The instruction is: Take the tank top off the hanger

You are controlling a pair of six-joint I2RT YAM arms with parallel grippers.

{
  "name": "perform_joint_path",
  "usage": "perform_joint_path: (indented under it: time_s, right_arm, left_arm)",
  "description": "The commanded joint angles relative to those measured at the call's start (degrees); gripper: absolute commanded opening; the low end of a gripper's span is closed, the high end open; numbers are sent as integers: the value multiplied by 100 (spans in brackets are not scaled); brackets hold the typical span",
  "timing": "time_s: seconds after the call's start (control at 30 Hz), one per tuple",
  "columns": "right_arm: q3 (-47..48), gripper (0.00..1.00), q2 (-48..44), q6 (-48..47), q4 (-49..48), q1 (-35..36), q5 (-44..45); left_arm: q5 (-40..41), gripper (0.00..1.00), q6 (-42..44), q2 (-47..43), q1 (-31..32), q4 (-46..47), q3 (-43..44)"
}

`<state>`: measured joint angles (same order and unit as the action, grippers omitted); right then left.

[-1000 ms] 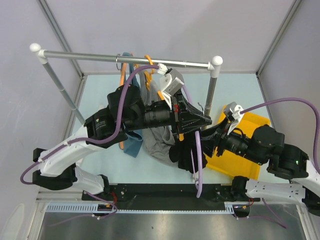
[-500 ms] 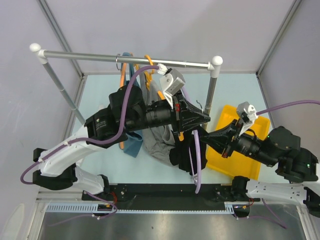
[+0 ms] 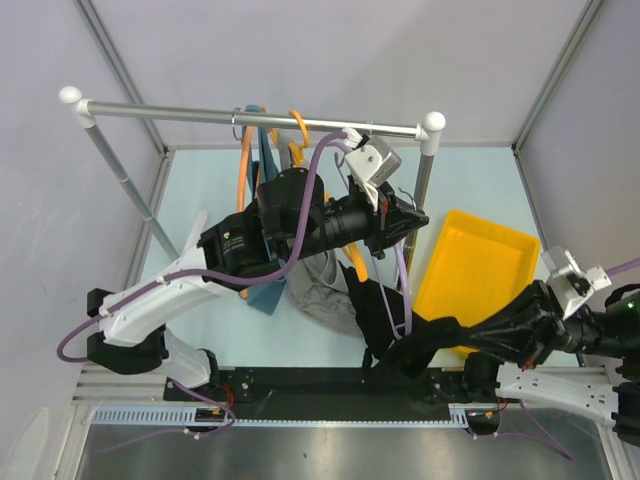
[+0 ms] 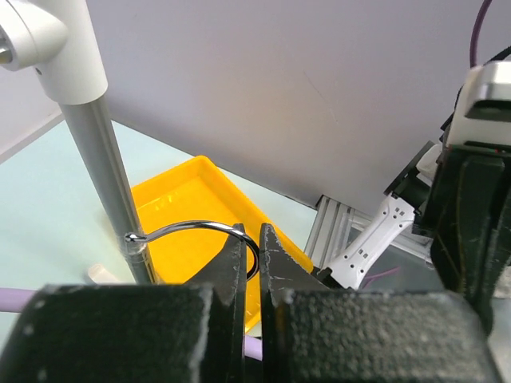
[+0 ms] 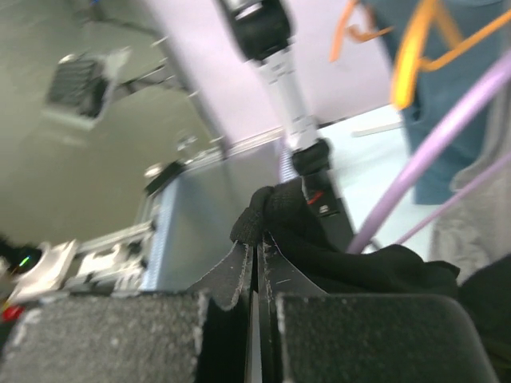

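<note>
Near the front rail (image 3: 330, 386), right gripper (image 5: 257, 246) pinches the tank top (image 5: 335, 249).

No readable text, labels, brands or numbers in any view. A small red mark (image 5: 316, 197) beside the black tank top (image 5: 343, 251), right wrist view, is too blurred to read.

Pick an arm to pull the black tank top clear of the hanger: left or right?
Right. The right pincer is shut on a fold of the tank top, drawn toward the near edge. The left pincer is shut on the hanger hook, likely better as brace.
</note>
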<state>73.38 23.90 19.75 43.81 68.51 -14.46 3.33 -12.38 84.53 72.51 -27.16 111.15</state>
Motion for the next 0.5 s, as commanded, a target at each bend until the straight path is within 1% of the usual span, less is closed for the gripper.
perform_joint_path:
  time_s: [0.0,0.1,0.2,0.27,0.33,0.43,0.47]
  right_arm:
    - [-210,0,-315,318,-329,-22,-1390]
    - [-281,0,-430,380,-453,-92,-1884]
    - [-342,0,-518,328,-207,-118,-1999]
    - [-517,0,-692,284,4,-110,-2000]
    - [-684,0,-842,328,83,-101,-1737]
    - [-1097,0,-1080,389,128,-83,-1850]
    - [-1185,0,-1159,476,93,-83,-1606]
  left_arm:
    - [141,0,192,-77,18,308,363]
    - [141,0,166,-112,18,316,354]
    - [106,0,131,-182,18,334,363]
    - [63,0,96,-244,18,360,372]
    - [45,0,69,-270,18,369,389]
    - [97,0,60,-323,18,395,381]
    - [132,0,78,-349,18,369,372]
